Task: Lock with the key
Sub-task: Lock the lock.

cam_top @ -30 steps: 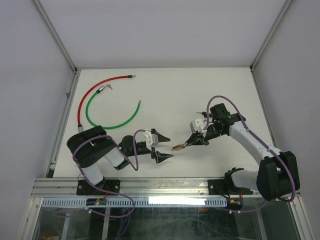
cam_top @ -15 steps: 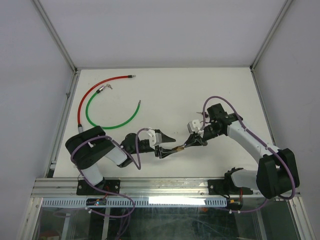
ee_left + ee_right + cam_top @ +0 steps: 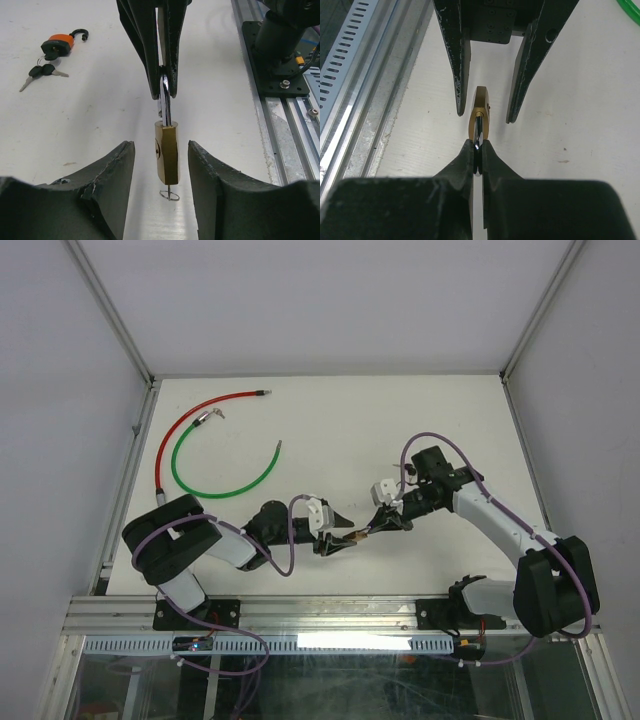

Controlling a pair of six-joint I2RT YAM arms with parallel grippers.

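**Padlock held between two grippers**

White table (image 3: 400, 420) fills the walled bay, with grey panels on three sides. Well off behind the left gripper (image 3: 161, 150) a red cable (image 3: 170, 435) and a green cable (image 3: 235, 483) lie curved on the surface, one arc inside the other.

The left gripper reaches toward its partner low over the table. Its jaws stand apart, one on each side of the brass body of the padlock (image 3: 166, 152), and a slim gap shows on both sides, so neither finger presses it.

The padlock hangs in the air between those fingers, shackle pointing away from the left gripper. A small wire loop (image 3: 169, 194) sticks out at the body's near end; whether a key sits there I cannot tell.

The right gripper (image 3: 477, 145) comes in from the opposite side, tip to tip with the left one. Its jaws are pinched together on the silver shackle and carry the padlock.

Beyond the left gripper's fingers and off to one side, an orange lock (image 3: 60, 44) lies flat on the table with its shackle open, and keys (image 3: 42, 72) rest just beside it. On the other side runs a metal rail (image 3: 280, 125).
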